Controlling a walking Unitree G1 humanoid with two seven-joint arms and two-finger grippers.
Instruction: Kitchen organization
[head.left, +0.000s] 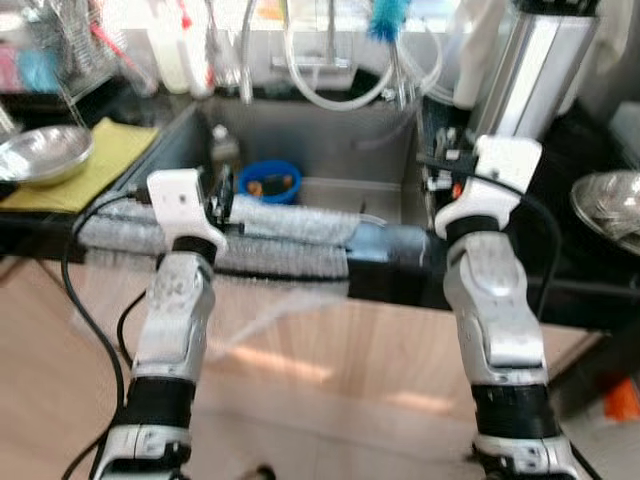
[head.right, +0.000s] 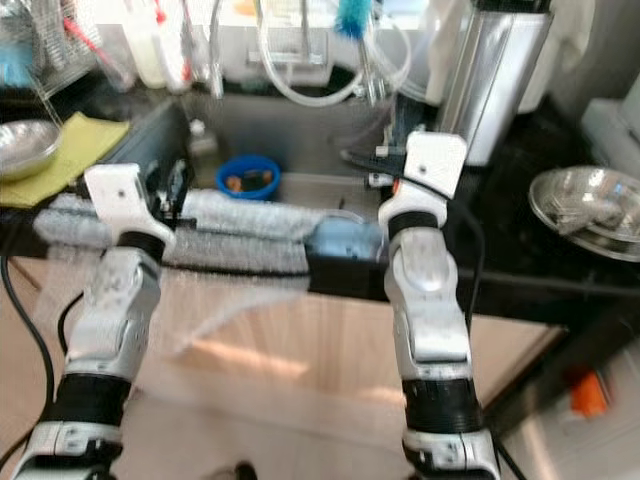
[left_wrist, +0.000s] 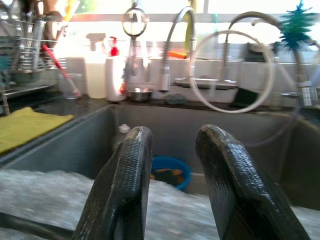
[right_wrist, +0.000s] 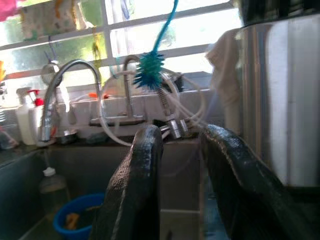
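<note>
Grippers: left gripper (left_wrist: 172, 185) and right gripper (right_wrist: 185, 185), fingers spread, empty, mid-frame over sink (head.left: 330, 140).
Risk: right arm may clip the steel canister (head.left: 545, 70), probably close.

A home kitchen: a deep steel sink (head.left: 330, 140) set in a dark counter (head.right: 520, 250) under a bright window (right_wrist: 150, 30), taps (left_wrist: 172, 50) and hoses over it, soap bottles (left_wrist: 102, 75) behind, a dish rack (left_wrist: 22, 55), steel bowls (head.left: 40, 152) and a yellow cloth (head.left: 95, 160) alongside.
</note>
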